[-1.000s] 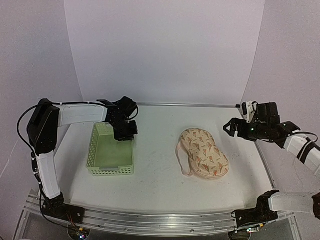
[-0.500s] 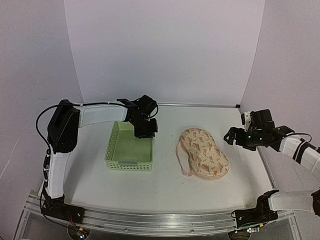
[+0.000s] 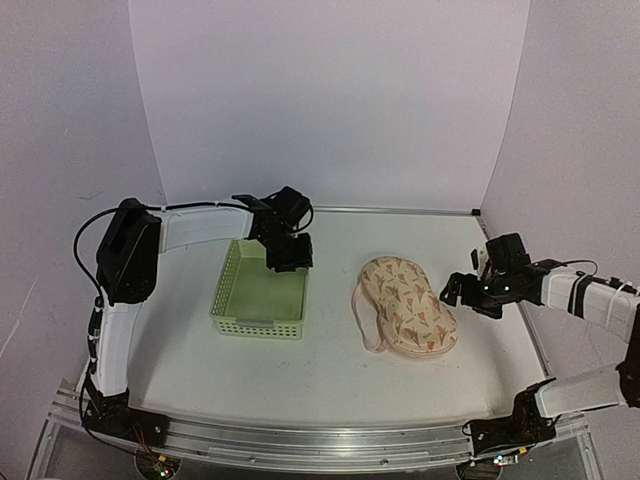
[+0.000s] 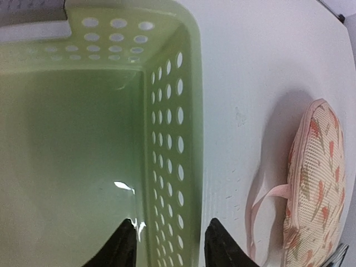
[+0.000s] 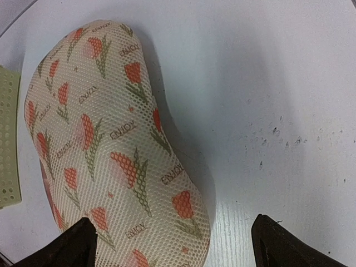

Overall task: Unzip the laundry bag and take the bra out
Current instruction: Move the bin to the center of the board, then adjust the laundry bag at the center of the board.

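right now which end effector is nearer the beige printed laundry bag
Right end effector, just beside the laundry bag; left end effector straddles the green plastic basket's wall.

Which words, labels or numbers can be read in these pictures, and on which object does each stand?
"ENJOY": repeated among the red flowers on the laundry bag, readable in the right wrist view.
The other views show this print too small to read.
The green basket bears no text.

Pretty clearly a robotics lab rig: plain white backdrop [image 3: 330, 100] boxed round a white table [image 3: 330, 350], left arm [image 3: 190, 228] and right arm [image 3: 600, 298] bolted to a metal rail [image 3: 300, 440] up front.
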You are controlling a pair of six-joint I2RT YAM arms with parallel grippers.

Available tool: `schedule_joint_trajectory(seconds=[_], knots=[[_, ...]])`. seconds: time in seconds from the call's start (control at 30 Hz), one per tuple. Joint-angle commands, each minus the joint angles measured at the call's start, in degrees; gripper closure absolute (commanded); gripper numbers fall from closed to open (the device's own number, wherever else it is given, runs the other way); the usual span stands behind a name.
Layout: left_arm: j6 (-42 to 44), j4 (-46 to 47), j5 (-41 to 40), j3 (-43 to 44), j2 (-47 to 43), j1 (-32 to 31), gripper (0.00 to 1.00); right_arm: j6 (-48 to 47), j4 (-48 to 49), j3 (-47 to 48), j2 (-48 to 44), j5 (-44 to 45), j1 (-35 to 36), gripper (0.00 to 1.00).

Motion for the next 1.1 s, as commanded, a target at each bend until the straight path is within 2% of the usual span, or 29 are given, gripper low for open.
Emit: schedule_joint_trajectory(seconds=[0.0, 0.2, 0.33, 0.5, 0.73, 1.07], knots=[[3.3, -0.2, -2.3, 0.3, -8.3, 1.6, 0.49, 3.4, 5.9, -2.1, 1.5, -4.2, 0.0, 0.02], [7.8, -0.4, -1.0, -2.1, -14.8, 1.7, 0.36, 4.6, 9.4, -3.0, 7.5, -4.3, 0.0, 0.03], [9.4, -0.4, 1.8, -4.4, -18.1, 1.7, 0.33, 6.0, 12.2, -3.1, 11.1, -7.2, 0.0, 0.10], [9.7, -0.4, 1.8, -7.5, -20.8, 1.7, 0.32, 9.5, 14.4, -4.2, 10.5, -8.9, 1.6, 0.17], [9.6, -0.4, 2.3, -8.4, -20.9, 1.7, 0.32, 17.0, 17.8, -5.1, 8.9, -8.7, 7.7, 0.23], [9.9, -0.3, 4.7, -6.9, -19.0, 1.7, 0.32, 27.3, 19.7, -2.8, 8.5, -2.1, 22.2, 0.18]])
